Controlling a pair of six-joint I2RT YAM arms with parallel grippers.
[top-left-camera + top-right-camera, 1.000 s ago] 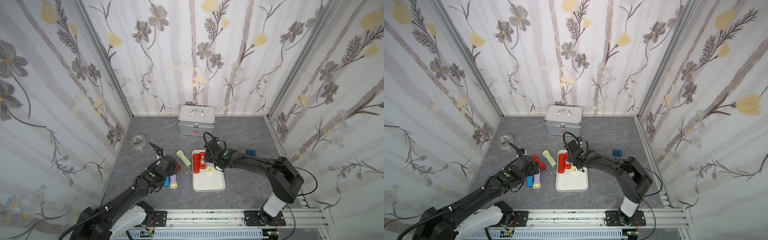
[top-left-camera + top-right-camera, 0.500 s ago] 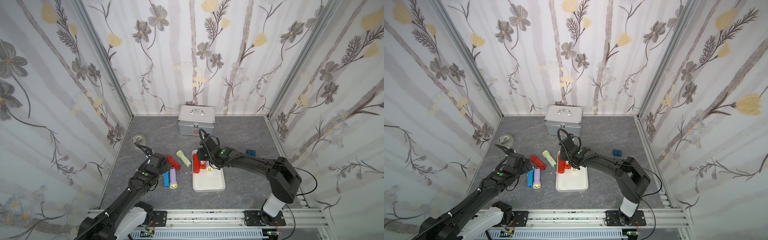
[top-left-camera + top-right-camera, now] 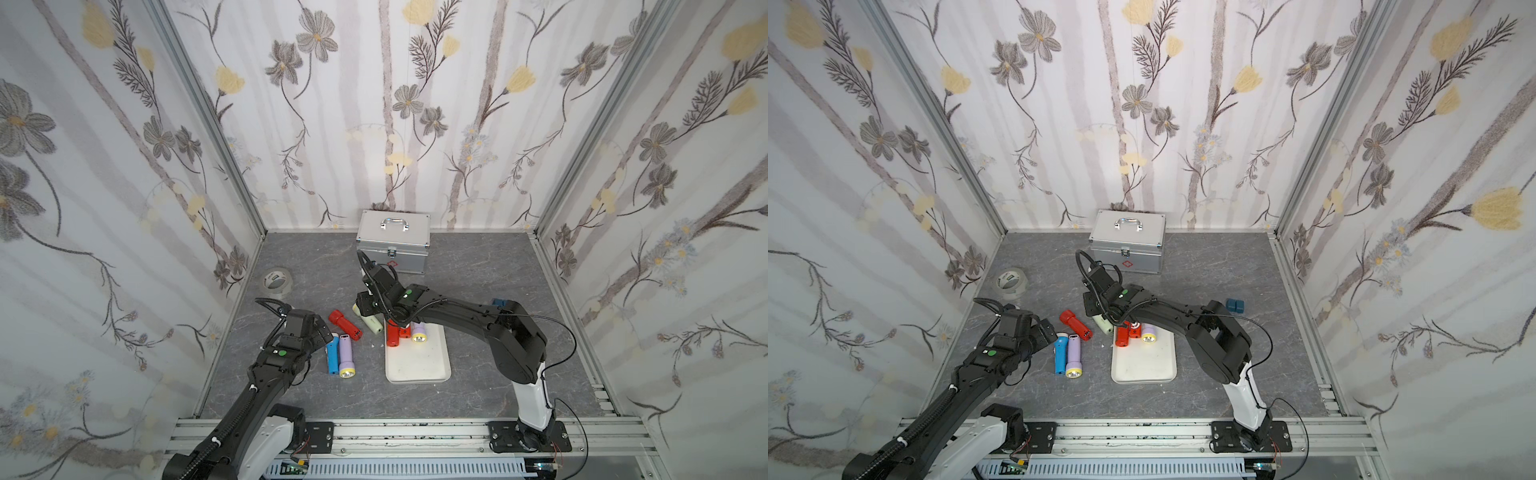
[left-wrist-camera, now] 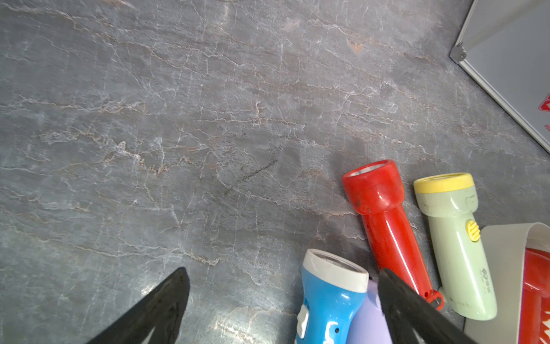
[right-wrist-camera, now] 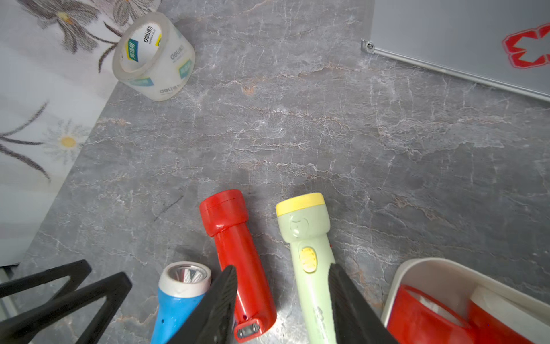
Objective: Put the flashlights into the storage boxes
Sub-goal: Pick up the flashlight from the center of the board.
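Observation:
The white storage box (image 3: 417, 361) holds two red flashlights (image 3: 392, 336) and a lilac one (image 3: 419, 332) at its far end. Left of it on the table lie a pale green flashlight (image 5: 309, 253), a red flashlight (image 5: 238, 253), a blue one (image 4: 327, 297) and a lilac one (image 3: 346, 355). My right gripper (image 5: 282, 268) hangs open over the pale green and red flashlights, one finger outside each, gripping nothing. My left gripper (image 4: 282, 271) is open and low, with the blue flashlight's head between its fingers, near one of them.
A silver metal case (image 3: 394, 245) with a red cross stands at the back. A roll of clear tape (image 3: 276, 280) lies at the back left near the wall. Small dark blue blocks (image 3: 1235, 305) sit to the right, behind the right arm.
My right gripper moved left from over the storage box to over the pale green flashlight, and its jaws widened a little. My left arm drew back towards the blue flashlight.

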